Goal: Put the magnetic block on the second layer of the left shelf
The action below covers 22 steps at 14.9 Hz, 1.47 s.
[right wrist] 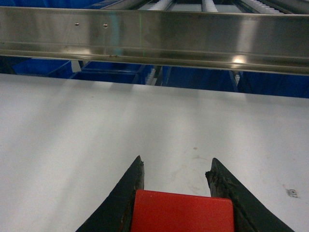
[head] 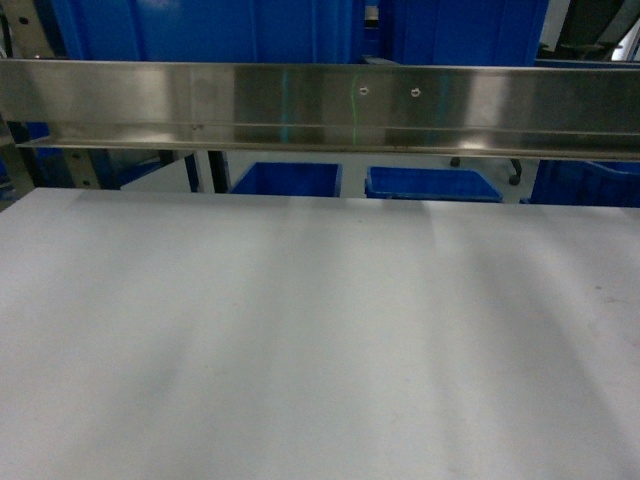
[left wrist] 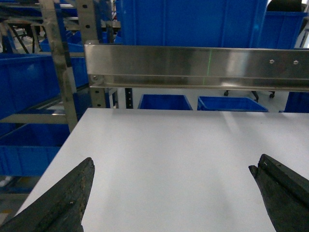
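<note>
The magnetic block (right wrist: 182,212), a plain red cube, sits low in the right wrist view between two dark fingers. My right gripper (right wrist: 176,164) is shut on it, just above the white table (right wrist: 72,125). In the left wrist view my left gripper (left wrist: 171,163) is open, its fingers (left wrist: 72,193) wide apart with only bare table between them. The left shelf (left wrist: 60,72), a steel rack with hole-punched uprights, stands beyond the table's left edge. A large blue crate (left wrist: 24,84) rests on one of its tiers. Neither gripper shows in the head view.
A long stainless-steel rail (head: 320,105) runs across the far edge of the table (head: 300,340) at a raised height. Behind it stand two smaller blue crates (head: 288,178) (head: 432,183) and taller blue bins (head: 200,30). The table's left edge (left wrist: 53,159) drops off toward the rack.
</note>
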Tool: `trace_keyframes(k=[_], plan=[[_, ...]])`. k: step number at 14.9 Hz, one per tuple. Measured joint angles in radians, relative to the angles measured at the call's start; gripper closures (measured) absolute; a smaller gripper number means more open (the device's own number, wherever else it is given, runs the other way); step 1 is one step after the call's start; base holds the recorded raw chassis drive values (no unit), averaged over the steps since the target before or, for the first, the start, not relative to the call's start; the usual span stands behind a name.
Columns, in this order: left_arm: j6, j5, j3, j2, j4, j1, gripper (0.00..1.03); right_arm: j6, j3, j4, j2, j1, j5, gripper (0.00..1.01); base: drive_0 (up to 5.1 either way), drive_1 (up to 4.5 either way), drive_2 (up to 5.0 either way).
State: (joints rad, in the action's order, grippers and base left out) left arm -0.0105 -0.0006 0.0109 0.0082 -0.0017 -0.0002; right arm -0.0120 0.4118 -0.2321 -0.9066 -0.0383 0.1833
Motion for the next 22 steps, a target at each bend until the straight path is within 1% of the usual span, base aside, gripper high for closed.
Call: trace_keyframes(k=[22], plan=[[0.0,0.0,0.0,0.0,-0.001,0.0,0.05,0.0,0.0,0.0,0.0,0.005,0.0,0.68,-5.0,2.45,2.5]])
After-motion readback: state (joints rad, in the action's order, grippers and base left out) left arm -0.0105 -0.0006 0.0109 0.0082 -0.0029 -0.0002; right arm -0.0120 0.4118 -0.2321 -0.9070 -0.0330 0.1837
